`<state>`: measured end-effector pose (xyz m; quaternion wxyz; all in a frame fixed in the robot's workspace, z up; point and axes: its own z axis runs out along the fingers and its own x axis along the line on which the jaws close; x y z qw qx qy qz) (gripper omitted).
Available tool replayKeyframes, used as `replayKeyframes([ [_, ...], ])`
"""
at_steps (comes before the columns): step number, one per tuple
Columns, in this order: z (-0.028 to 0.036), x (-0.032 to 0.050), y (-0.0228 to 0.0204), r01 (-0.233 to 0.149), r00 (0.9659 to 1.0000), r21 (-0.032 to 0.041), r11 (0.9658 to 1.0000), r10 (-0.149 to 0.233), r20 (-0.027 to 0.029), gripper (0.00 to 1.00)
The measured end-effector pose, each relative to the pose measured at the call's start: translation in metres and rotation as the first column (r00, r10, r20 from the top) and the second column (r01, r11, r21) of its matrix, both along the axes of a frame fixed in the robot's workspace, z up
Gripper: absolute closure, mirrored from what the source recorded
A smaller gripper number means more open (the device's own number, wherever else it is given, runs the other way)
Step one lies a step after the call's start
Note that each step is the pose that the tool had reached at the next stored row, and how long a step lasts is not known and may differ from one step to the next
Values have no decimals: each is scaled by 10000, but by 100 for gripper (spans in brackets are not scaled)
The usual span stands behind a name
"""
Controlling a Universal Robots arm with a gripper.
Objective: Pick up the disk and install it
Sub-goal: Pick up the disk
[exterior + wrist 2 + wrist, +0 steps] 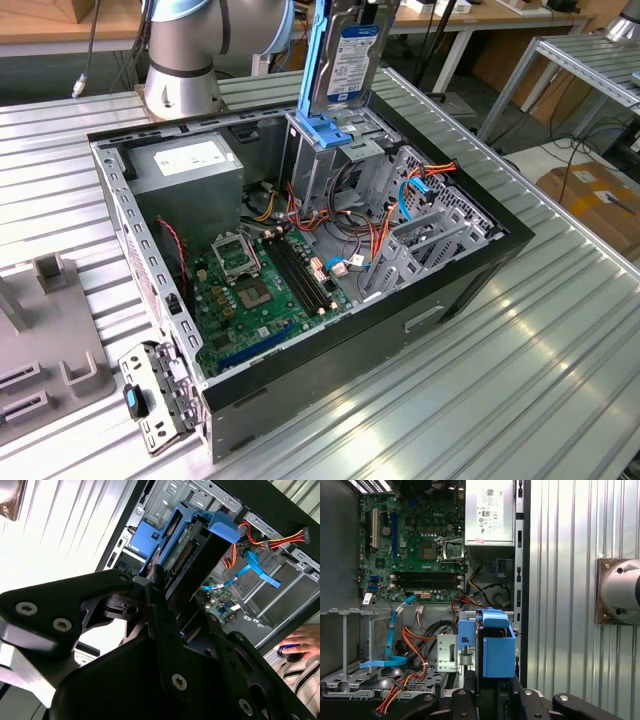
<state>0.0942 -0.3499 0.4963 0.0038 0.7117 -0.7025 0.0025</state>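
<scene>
The disk point(352, 55) hangs upright above the open computer case point(470, 270), its labelled silver face toward the exterior view's right and its blue carrier rails point(311, 75) along the edges. Its lower end is just over the metal drive cage point(318, 165) at the back of the case. In the second wrist view my gripper point(185, 610) is shut on the disk point(197, 560), with black fingers point(161, 600) on either side of it. The first wrist view looks down past the gripper point(492, 695) onto the blue carrier point(497, 647) above the cage.
Inside the case are a grey power-supply box point(185, 165), a green motherboard point(250, 290) and orange and blue cables point(400, 200). The arm's base point(185, 60) stands behind the case. A grey fixture point(50, 340) lies at the exterior view's left. A person's hand point(300, 645) rests beyond the case.
</scene>
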Motion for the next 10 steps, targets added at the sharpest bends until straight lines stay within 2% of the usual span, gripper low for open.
replayKeyframes([
  [7, 0, 0, -11, -1, 10000, 1, 10000, 1, 0, 65],
  [10, 0, 0, -31, 0, 10000, 0, 10000, 0, 0, 65],
])
